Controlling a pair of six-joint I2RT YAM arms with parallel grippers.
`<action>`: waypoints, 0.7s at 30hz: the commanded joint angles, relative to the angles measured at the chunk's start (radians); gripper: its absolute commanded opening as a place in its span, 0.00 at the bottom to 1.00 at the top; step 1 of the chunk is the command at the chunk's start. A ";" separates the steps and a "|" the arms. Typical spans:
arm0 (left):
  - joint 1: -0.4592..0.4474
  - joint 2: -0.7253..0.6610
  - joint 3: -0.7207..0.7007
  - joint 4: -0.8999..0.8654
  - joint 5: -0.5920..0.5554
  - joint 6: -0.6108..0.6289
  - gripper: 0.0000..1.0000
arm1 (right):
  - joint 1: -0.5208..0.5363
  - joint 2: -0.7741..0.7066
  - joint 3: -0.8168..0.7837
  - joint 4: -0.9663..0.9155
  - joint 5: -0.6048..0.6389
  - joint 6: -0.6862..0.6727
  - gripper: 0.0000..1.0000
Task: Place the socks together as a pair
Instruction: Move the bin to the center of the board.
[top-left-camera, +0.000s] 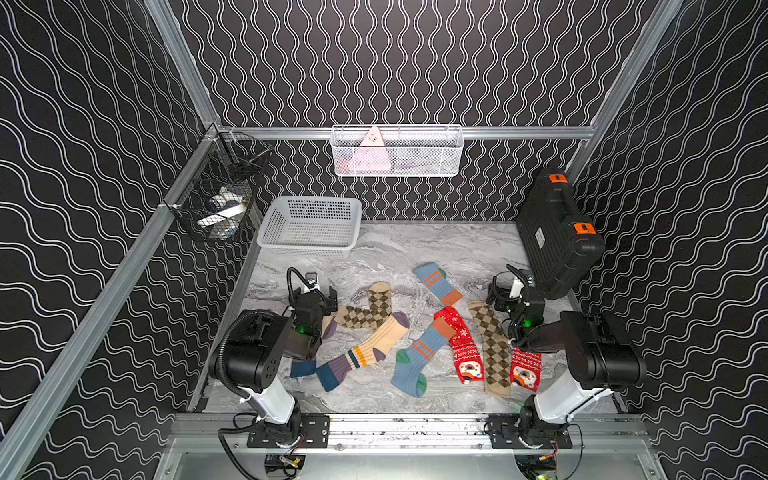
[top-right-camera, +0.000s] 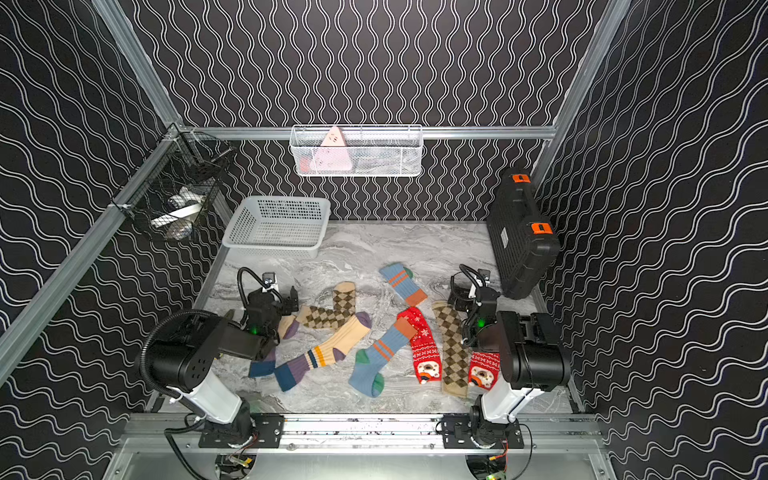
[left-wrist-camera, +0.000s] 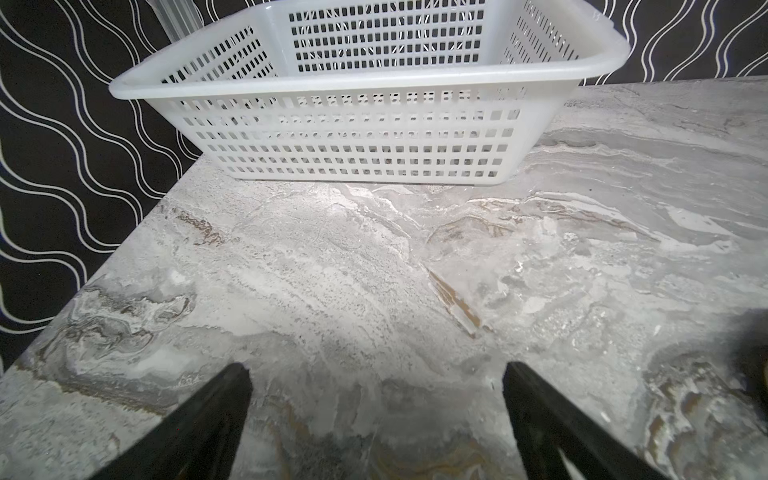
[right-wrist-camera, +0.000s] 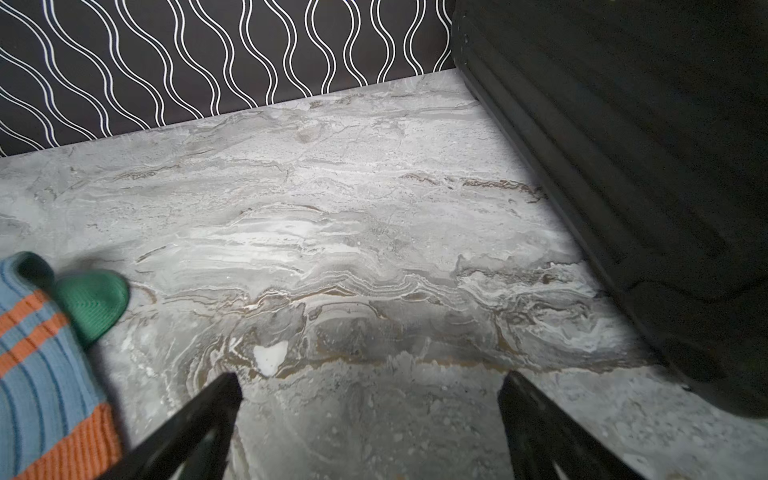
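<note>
**A:** Left gripper (left-wrist-camera: 376, 372) first: both black fingers (left-wrist-camera: 216, 411) are splayed as wide as they go, with nothing between them but bare marble table (left-wrist-camera: 332, 270).

**B:** Nothing in its grasp. It's pointing at the white basket (left-wrist-camera: 374, 124), which sits in the far left corner.

**A:** Over to the right gripper (right-wrist-camera: 370, 379). Same story there: fingers (right-wrist-camera: 536, 415) wide apart, nothing held. The black case (right-wrist-camera: 623, 166) stands against the right wall, close on its outer side.

**B:** And the far blue sock (right-wrist-camera: 41, 353) lies just beside that gripper without touching it. You can see the green heel and orange stripes.

**A:** In both top views it lies past mid-table, its orange cuff near the cuff of the near blue sock (top-left-camera: 417, 353).

**B:** That near one runs diagonally, and its cuff overlaps the top of the first red sock (top-left-camera: 461, 345).

**A:** Just right of that red one is the straight argyle sock (top-left-camera: 492, 345). Then comes the second red sock (top-left-camera: 525, 370), partly under the right arm (top-left-camera: 598, 353). So the argyle lies between the two reds.

**B:** On the left side, the bent argyle sock (top-left-camera: 368, 309) touches the striped sock (top-left-camera: 365, 349), cream with a teal cuff, lying on a slant.

**A:** The second striped sock (top-left-camera: 302, 368) is mostly hidden under the left arm (top-left-camera: 257, 353). Only a purple toe and a teal cuff show.

**B:** So every pair is split, seven of the eight socks on the near half of the table.
</note>
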 joint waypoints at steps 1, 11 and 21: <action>0.000 -0.001 0.002 0.035 -0.005 0.027 0.99 | 0.000 0.000 0.001 0.025 -0.003 0.003 1.00; 0.000 -0.001 0.001 0.033 -0.001 0.027 0.99 | 0.000 -0.003 0.000 0.028 -0.002 0.002 1.00; -0.023 -0.139 -0.027 -0.018 -0.090 0.031 0.99 | 0.042 -0.204 0.066 -0.294 0.105 0.032 1.00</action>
